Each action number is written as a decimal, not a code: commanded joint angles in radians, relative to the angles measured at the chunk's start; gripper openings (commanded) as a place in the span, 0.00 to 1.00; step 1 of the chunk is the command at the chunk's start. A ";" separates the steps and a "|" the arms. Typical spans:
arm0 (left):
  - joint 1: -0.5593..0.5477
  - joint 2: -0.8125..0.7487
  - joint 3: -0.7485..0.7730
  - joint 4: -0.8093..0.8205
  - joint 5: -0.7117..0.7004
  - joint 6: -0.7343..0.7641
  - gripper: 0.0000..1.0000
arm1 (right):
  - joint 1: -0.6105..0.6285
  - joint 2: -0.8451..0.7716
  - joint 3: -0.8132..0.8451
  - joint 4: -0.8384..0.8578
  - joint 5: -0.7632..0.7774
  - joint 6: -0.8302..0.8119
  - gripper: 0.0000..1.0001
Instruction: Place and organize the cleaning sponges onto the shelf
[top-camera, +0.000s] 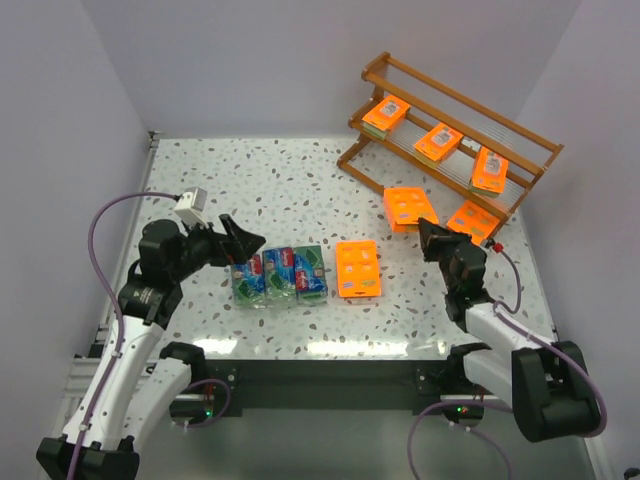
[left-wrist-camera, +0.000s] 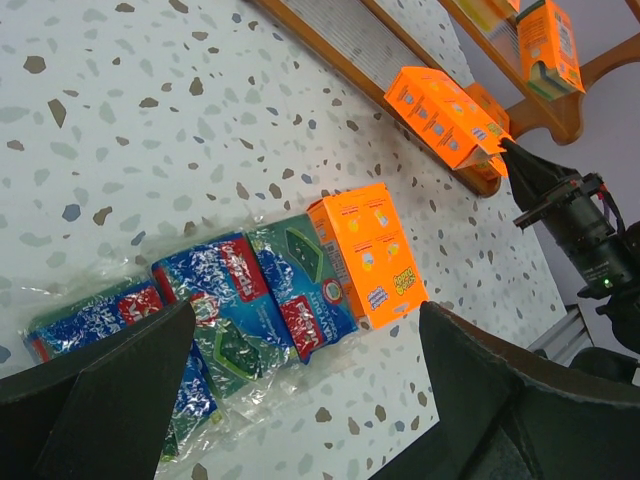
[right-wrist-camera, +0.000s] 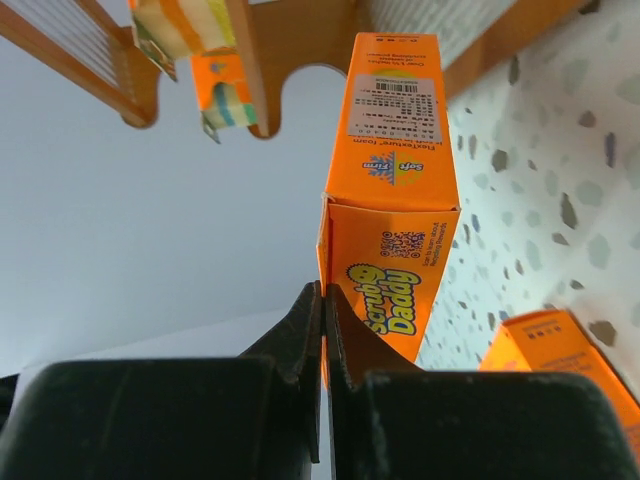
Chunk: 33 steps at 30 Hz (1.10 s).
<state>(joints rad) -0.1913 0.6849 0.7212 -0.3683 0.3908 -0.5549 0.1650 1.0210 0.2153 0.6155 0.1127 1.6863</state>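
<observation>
Three green-and-blue wrapped sponge packs (top-camera: 279, 273) lie side by side on the table, with a flat orange pack (top-camera: 358, 268) to their right. My left gripper (top-camera: 240, 245) hovers open and empty high above the table near the leftmost pack; in the left wrist view (left-wrist-camera: 300, 420) the packs (left-wrist-camera: 300, 290) lie ahead between its jaws. My right gripper (top-camera: 433, 238) is shut on the edge of an orange pack (top-camera: 409, 207), (right-wrist-camera: 395, 180) in front of the wooden shelf (top-camera: 520, 140). Another orange pack (top-camera: 472, 220) lies beside it. Three orange packs (top-camera: 437, 142) sit on the shelf tiers.
The shelf stands at the far right corner, close to the right wall. White walls enclose the speckled table (top-camera: 250, 190) on the left, back and right. The left arm's purple cable (top-camera: 100, 225) loops beside the table's left edge.
</observation>
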 joint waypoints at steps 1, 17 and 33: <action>-0.002 0.005 0.035 0.009 0.016 0.029 1.00 | -0.021 0.062 0.061 0.211 -0.011 0.035 0.00; -0.002 0.021 0.037 0.016 0.019 0.041 1.00 | -0.027 0.235 0.277 0.001 0.180 -0.008 0.00; -0.002 0.056 0.040 0.029 0.016 0.044 1.00 | -0.024 0.439 0.323 0.017 0.286 -0.005 0.00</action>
<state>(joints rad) -0.1913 0.7353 0.7219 -0.3740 0.3969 -0.5297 0.1421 1.4296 0.4850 0.6357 0.3229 1.6733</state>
